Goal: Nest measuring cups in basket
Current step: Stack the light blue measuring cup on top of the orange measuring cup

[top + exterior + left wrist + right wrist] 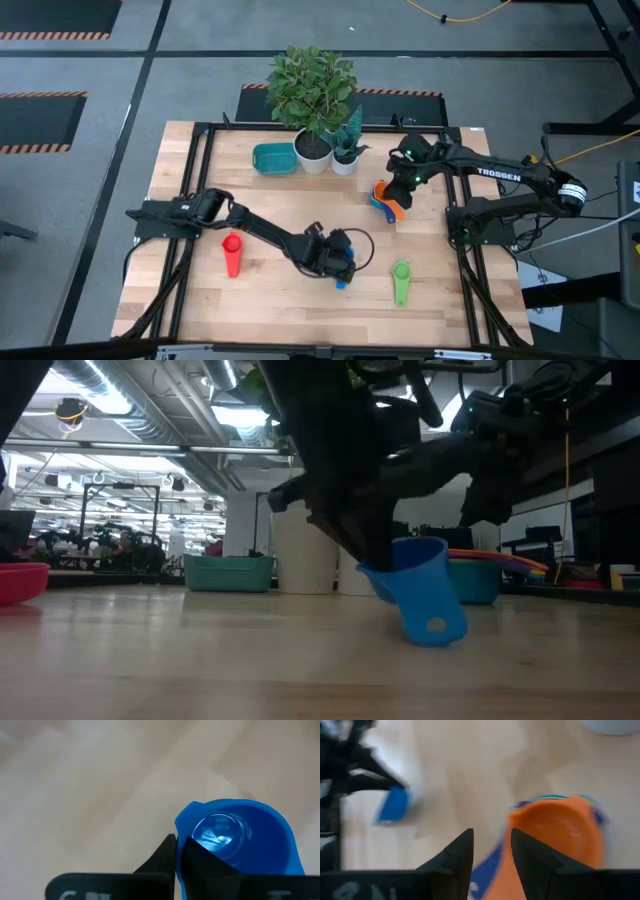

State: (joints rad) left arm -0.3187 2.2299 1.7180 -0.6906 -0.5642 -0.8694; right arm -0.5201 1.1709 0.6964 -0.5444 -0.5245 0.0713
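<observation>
My left gripper (pixel 338 268) is shut on a blue measuring cup (pixel 415 575) at the table's middle front. My right gripper (pixel 398 190) is at the right of centre, part open above a stack of nested cups (pixel 384 200) with an orange one (pixel 560 835) on top. A red cup (pixel 232 252) lies on the wood at the left and a green cup (pixel 401 282) at the front right, both apart from the grippers. The teal basket (pixel 274 158) stands at the back, left of the plant pots. My left gripper holds the blue cup by its rim wall (pixel 181 827), one finger (pixel 200 857) inside the bowl and one outside. It comes slanting down from the table's left. The cup is tilted, its handle (pixel 435 622) pointing down; whether the handle touches the wood I cannot tell. My right gripper has nothing between its two fingers, which slant down from the table's right. The orange bowl sits just beyond the fingertips. The stack is on the table.
Two white pots with green plants (pixel 313 150) stand at the back centre, right of the basket (pixel 228 572). Bare wood lies between the red cup and the left gripper and along the front edge. Black frame rails run along the table's left and right sides.
</observation>
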